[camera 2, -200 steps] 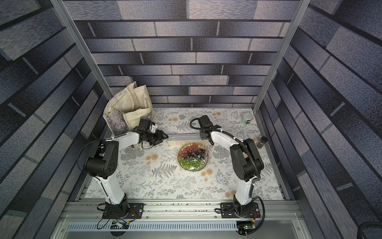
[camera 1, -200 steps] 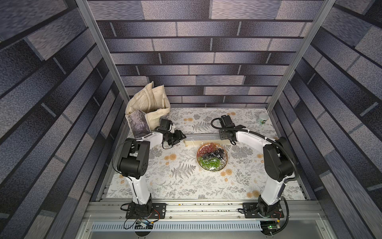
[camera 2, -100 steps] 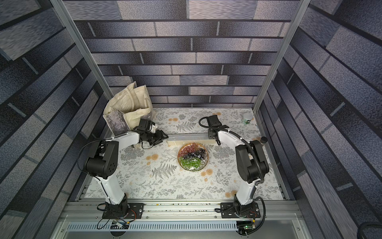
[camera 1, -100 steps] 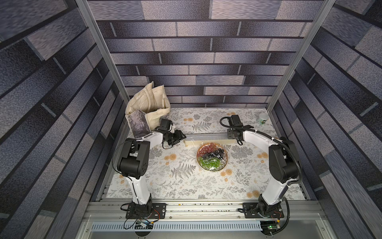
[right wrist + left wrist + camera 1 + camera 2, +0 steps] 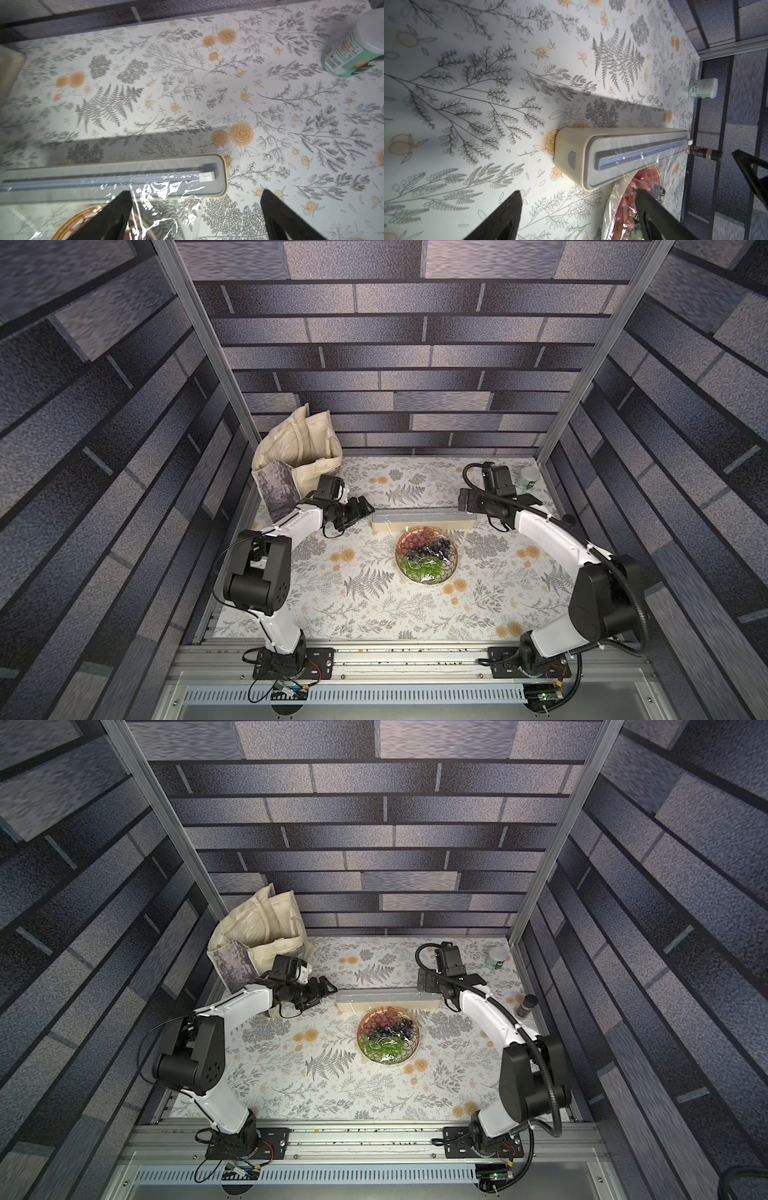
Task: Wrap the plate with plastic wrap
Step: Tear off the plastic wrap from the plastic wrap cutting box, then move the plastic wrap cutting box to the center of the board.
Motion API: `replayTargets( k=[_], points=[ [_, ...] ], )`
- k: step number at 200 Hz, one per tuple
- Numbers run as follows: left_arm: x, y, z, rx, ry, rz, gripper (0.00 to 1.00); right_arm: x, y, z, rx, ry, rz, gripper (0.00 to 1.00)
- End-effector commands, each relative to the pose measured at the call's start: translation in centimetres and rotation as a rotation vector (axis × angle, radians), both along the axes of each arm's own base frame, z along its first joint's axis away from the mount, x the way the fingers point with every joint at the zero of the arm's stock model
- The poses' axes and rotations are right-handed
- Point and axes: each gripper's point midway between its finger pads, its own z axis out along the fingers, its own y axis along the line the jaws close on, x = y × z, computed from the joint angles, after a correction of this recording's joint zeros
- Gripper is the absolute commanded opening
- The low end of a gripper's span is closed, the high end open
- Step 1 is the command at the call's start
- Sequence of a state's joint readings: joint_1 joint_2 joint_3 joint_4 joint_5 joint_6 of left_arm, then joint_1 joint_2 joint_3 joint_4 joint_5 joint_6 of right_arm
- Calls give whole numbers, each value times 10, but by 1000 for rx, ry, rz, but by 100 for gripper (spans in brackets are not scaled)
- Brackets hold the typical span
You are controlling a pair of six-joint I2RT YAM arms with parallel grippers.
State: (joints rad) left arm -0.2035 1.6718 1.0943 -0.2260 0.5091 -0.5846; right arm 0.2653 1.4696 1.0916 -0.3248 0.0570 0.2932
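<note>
The plate (image 5: 427, 556) (image 5: 389, 1036) holds red, dark and green grapes at mid-table, and glossy plastic wrap (image 5: 162, 193) (image 5: 618, 187) lies over it. The film runs from the slot of the cream-and-grey dispenser box (image 5: 424, 518) (image 5: 388, 998) (image 5: 623, 153) (image 5: 104, 178), just behind the plate. My left gripper (image 5: 366, 507) (image 5: 331, 986) (image 5: 577, 207) is open at the box's left end, nothing between its fingers. Over the box's right end, my right gripper (image 5: 464, 500) (image 5: 424, 982) (image 5: 196, 207) is open, with crinkled film below the gap. The plate's rim (image 5: 72, 222) shows beside one finger.
A cream tote bag (image 5: 299, 452) (image 5: 262, 928) stands at the back left, close behind the left arm. A white-lidded green jar (image 5: 528, 477) (image 5: 353, 47) sits at the back right corner. A small dark bottle (image 5: 528, 1004) (image 5: 704, 153) stands by the right wall.
Both grippers have opened. The right arm has shifted right along the box to its right end. The left arm has risen a little.
</note>
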Motion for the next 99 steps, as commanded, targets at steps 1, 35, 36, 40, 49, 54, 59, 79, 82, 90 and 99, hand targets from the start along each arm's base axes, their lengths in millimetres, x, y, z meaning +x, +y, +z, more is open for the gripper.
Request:
replayTargets(
  k=[1,35,36,40,49,54,59,79,82,90,99],
  points=[
    [-24,-12,-2,-52,48,-32,89,-27,22,-32,278,127,39,100],
    [-35,-44,-11,-124,68,-84,90,-29,34,-53,544,160,45,100],
    [-34,-45,-11,-126,68,-86,90,-29,35,-53,550,161,45,100],
    [-34,-48,-13,-125,69,-89,90,-27,36,-55,567,163,47,100],
    [-31,-51,-18,-126,77,-90,90,-24,35,-62,592,176,35,100],
    [-30,-52,-21,-128,84,-89,90,-22,36,-66,600,182,31,100],
    [-27,-54,-21,-136,80,-88,90,-20,36,-69,610,187,31,100],
    [-15,-62,-21,-168,69,-94,90,-5,37,-71,650,173,33,100],
    [-13,-63,-20,-169,66,-97,90,-3,37,-71,654,170,33,100],
    [-8,-66,-19,-170,61,-104,90,3,37,-71,659,157,33,100],
    [-2,-68,-18,-168,53,-107,90,11,36,-70,666,145,30,100]
  ],
)
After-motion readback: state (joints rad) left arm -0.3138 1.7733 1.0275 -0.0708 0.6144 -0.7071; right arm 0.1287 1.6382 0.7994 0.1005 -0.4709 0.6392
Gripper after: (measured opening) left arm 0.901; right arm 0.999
